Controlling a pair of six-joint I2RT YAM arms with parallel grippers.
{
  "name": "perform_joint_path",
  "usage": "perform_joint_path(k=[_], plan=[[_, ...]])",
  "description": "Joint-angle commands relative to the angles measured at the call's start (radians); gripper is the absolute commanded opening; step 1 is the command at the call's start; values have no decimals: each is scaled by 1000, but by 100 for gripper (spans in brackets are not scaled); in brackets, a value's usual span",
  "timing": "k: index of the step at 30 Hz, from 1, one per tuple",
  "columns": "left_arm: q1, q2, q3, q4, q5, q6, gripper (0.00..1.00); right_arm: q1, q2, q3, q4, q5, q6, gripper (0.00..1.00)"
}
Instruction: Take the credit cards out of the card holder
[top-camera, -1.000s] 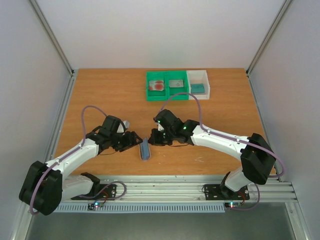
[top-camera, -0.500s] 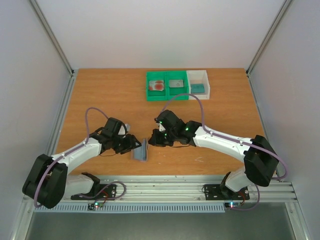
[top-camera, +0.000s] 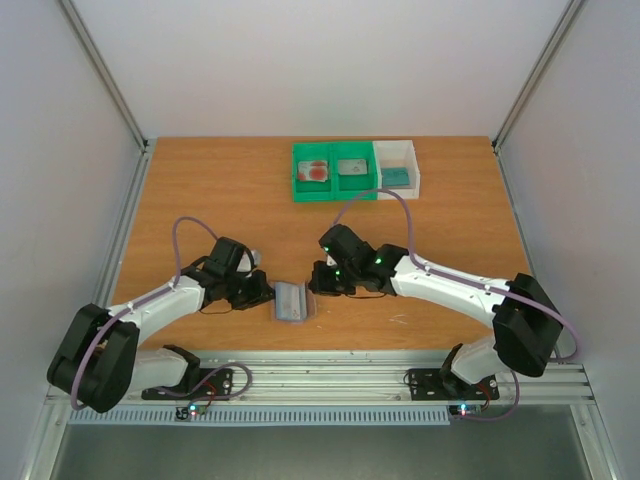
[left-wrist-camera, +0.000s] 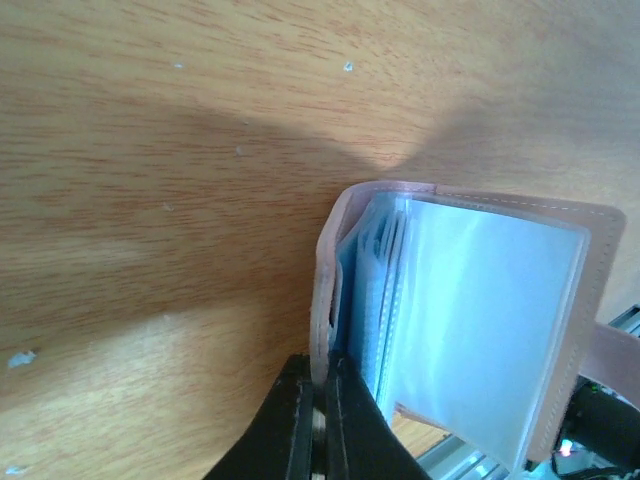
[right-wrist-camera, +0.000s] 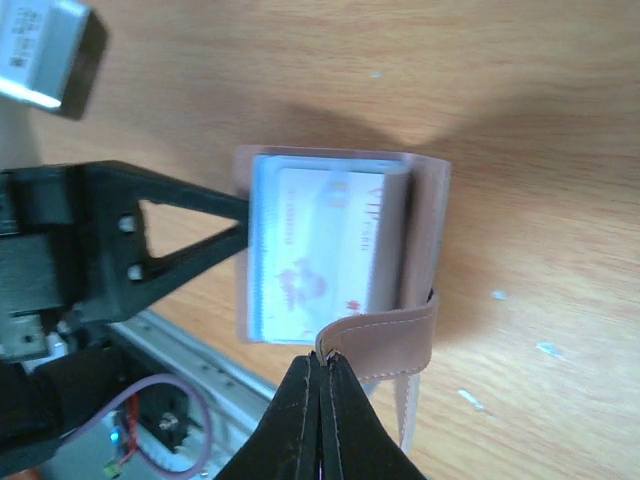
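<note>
1. Left of the holder (top-camera: 292, 300), the left arm (top-camera: 165, 297) reaches in low over the wooden surface (top-camera: 200, 200). The left jaws are clamped shut on the holder's left cover, apparently to pin that side so it cannot slide or fold closed.
2. The holder itself sits near the front edge of the surface, spread open between the two arms. It is brownish-pink outside, with pale blue sleeves inside. The right wrist view shows a white card (right-wrist-camera: 325, 255) with red print in the top sleeve, so at least one card seems left to remove.
3. Right of the holder, the right arm (top-camera: 450, 285) comes in. The right jaws are pinched shut on the holder's pink strap, likely pulling that cover back to expose the sleeves.
4. Well behind the holder stands a green tray (top-camera: 300, 192) holding a blotched card (top-camera: 317, 170) and a grey card (top-camera: 351, 167). A white tray (top-camera: 415, 165) touches its right side and holds a teal card (top-camera: 398, 176). These look like drop-off places for removed cards.
</note>
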Motion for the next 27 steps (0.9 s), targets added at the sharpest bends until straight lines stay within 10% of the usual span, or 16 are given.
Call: perform_joint_path(k=[1, 12, 27], plan=[[-1, 16, -12, 65, 25, 11, 1, -11, -46, -40, -111, 152, -28, 1], [-1, 58, -13, 113, 68, -7, 1, -9, -80, 60, -271, 162, -67, 34], [-1, 51, -19, 107, 72, -9, 0, 51, 104, 116, -26, -53, -62, 25]])
